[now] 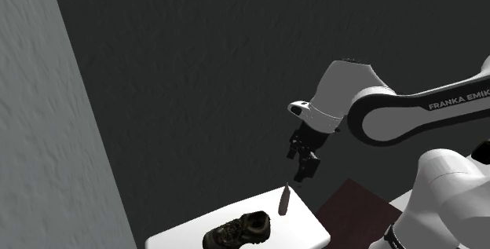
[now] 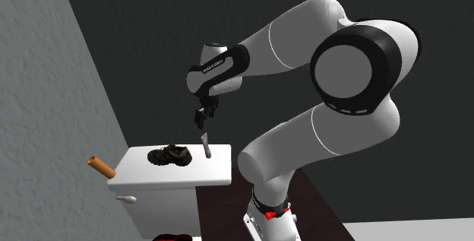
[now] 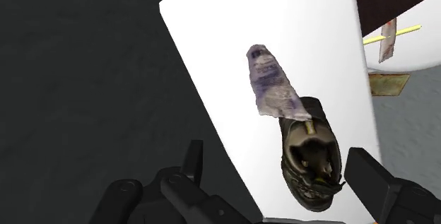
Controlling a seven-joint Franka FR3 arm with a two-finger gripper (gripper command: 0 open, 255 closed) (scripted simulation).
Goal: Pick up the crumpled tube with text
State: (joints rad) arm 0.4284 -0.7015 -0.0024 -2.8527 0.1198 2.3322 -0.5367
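The gripper [image 1: 301,175] hangs in open air over the white cistern lid [image 1: 308,228], its fingers spread wide and holding nothing. Below it the crumpled tube [image 3: 272,85] stands upright near the lid's wall-side edge, just beside the dark shoe [image 3: 311,160]. Bare lid lies on the tube's other side, with the dark wall behind

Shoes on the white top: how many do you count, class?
1. The dark shoe lies on the white top, next to the crumpled tube. No other shoe seems hidden there.
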